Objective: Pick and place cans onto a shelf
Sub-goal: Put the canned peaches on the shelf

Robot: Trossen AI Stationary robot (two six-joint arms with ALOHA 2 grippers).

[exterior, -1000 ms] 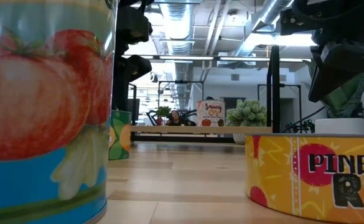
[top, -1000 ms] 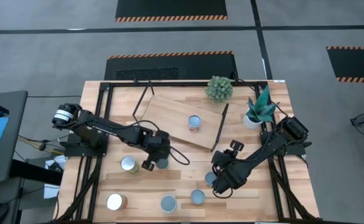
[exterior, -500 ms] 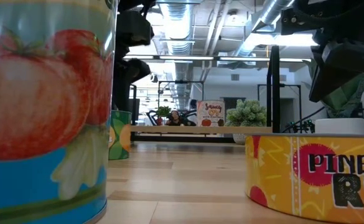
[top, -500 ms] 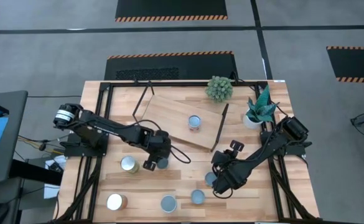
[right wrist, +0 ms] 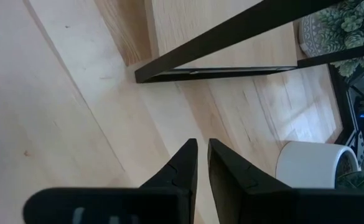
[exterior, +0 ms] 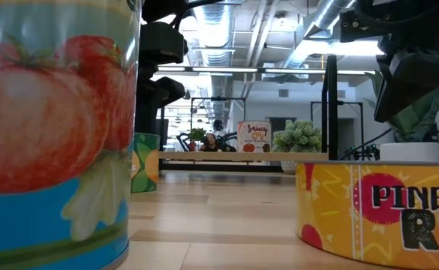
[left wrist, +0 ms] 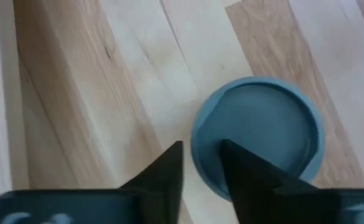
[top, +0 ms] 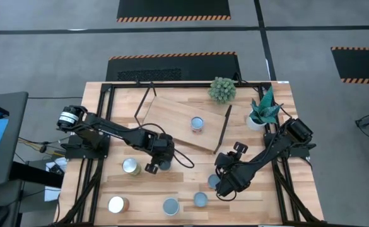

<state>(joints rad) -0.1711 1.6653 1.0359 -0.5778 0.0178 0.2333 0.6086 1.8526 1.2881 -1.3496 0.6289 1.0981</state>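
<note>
My left gripper (left wrist: pixel 200 146) is open and points down over a blue-topped can (left wrist: pixel 262 127) that stands on the table in front of the shelf (top: pixel 178 113). One finger is over the can's top and the other is outside its rim. One can (top: pixel 197 123) stands on the shelf board. My right gripper (right wrist: pixel 202 144) is slightly open and empty above bare table, beside another can (top: pixel 212 181). More cans stand near the front edge: a whitish-topped one (top: pixel 131 166), an orange-sided one (top: pixel 117 204) and two blue-topped ones (top: pixel 171 206) (top: pixel 200 200). My left gripper straddles the can's rim (left wrist: pixel 197 140) from above, one finger over the top and one outside the wall. Whether either finger touches the can I cannot tell. The can stands upright on the table.
A green bushy plant (top: pixel 222 89) and a white-potted plant (top: pixel 260 113) stand at the far right. The shelf's black rod legs (right wrist: pixel 231 37) run close to my right gripper. In the low view, a tomato can (exterior: pixel 54 127) and a pineapple can (exterior: pixel 377 210) fill the foreground.
My left gripper has sunk a little toward the can beneath it.
</note>
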